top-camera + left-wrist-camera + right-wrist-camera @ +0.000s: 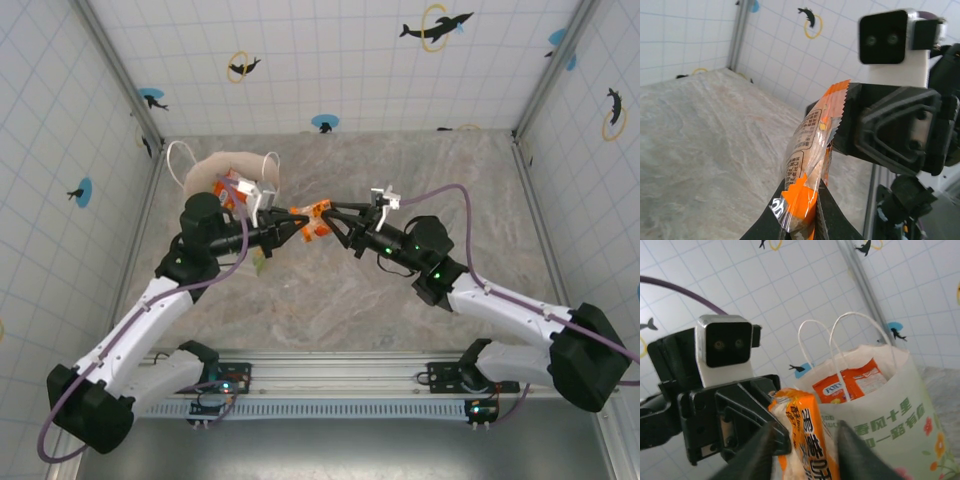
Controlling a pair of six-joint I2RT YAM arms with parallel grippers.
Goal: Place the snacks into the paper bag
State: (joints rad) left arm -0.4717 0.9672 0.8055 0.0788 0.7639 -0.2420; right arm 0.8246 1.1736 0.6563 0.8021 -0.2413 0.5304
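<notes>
We see both arms stretched from their bases at the near edge and angled inward, so that they meet over the middle of the counter (400,320). The left arm (150,320) rises from its base and bends at the elbow. Its forearm runs to the right and ends in the left fingers (283,230). The right arm (500,310) mirrors it, its forearm running up and to the left to the right fingers (342,218). The two sets of fingers point at each other, tip to tip, above the counter.

Between them hangs the orange packet (312,222), clear of the counter. From the left wrist we see the left fingers (765,225) pinched shut on the packet's (807,160) lower crimped end. The packet stands up from them, and its upper end reaches the right arm's wrist assembly (895,130). From the right wrist, the right fingers (762,450) stand parted on either side of the packet (807,435), with a gap showing on one side, so we read them as open and not clamping it.

The paper bag (225,172) stands at the far left of the counter, just behind the left wrist. From the right wrist it (890,410) is upright with its string handles (840,335) raised, and another orange packet (855,382) sits inside it.
</notes>
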